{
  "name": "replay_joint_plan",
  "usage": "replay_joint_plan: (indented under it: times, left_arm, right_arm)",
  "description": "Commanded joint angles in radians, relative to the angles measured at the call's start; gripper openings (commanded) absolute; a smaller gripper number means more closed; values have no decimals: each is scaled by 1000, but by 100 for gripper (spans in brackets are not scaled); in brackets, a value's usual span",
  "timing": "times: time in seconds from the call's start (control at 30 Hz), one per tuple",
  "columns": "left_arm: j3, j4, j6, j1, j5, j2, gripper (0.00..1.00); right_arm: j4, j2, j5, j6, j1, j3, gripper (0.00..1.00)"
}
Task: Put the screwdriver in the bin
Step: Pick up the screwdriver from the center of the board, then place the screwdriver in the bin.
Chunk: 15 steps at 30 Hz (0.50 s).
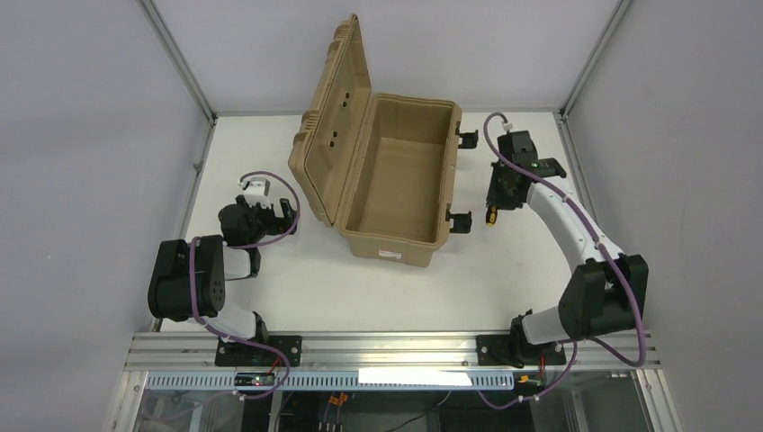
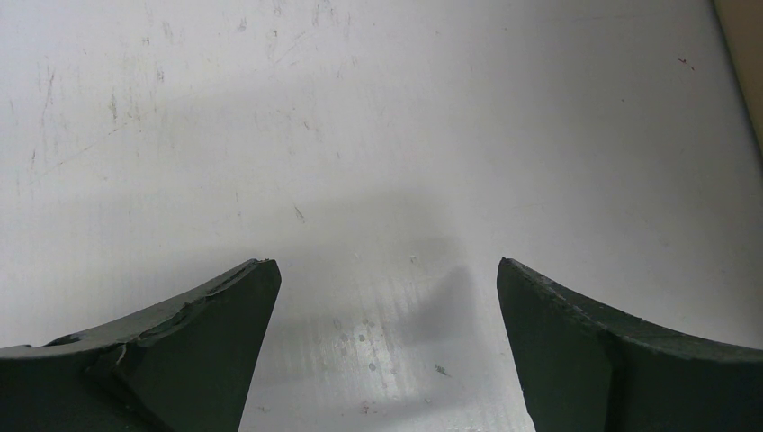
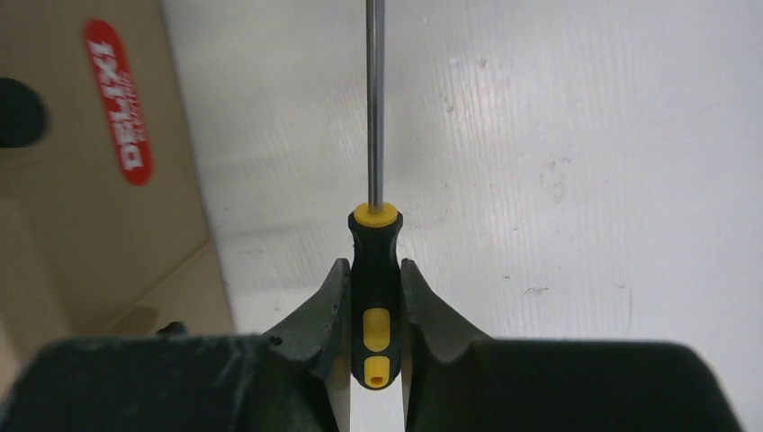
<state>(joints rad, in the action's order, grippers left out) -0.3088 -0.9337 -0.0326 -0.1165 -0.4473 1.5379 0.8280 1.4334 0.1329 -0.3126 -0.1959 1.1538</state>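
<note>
Holding the screwdriver (image 3: 375, 236) by its handle, right tool (image 3: 374, 268) clamped; it sits outside the bin (image 1: 389, 245), just beside the right wall. Left tool (image 2: 387, 263) spread, empty. Risk: the protruding shaft catches the rim or latch (image 1: 461, 220) on transfer and pivots loose.

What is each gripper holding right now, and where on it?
The right gripper is shut on the screwdriver, clamping its black-and-yellow handle, with the shaft pointing out ahead of the fingers. The left gripper is open, holding nothing.
</note>
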Motion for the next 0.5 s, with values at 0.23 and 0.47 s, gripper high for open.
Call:
replay_joint_plan:
  times: [0.23, 0.47]
  left_arm:
    - [-12, -25, 17, 9, -1, -15, 99]
    - [-12, -26, 17, 9, -1, -15, 99]
  right_arm:
    - [285, -53, 52, 82, 4, 426, 0]
    - [415, 39, 93, 124, 4, 739, 0]
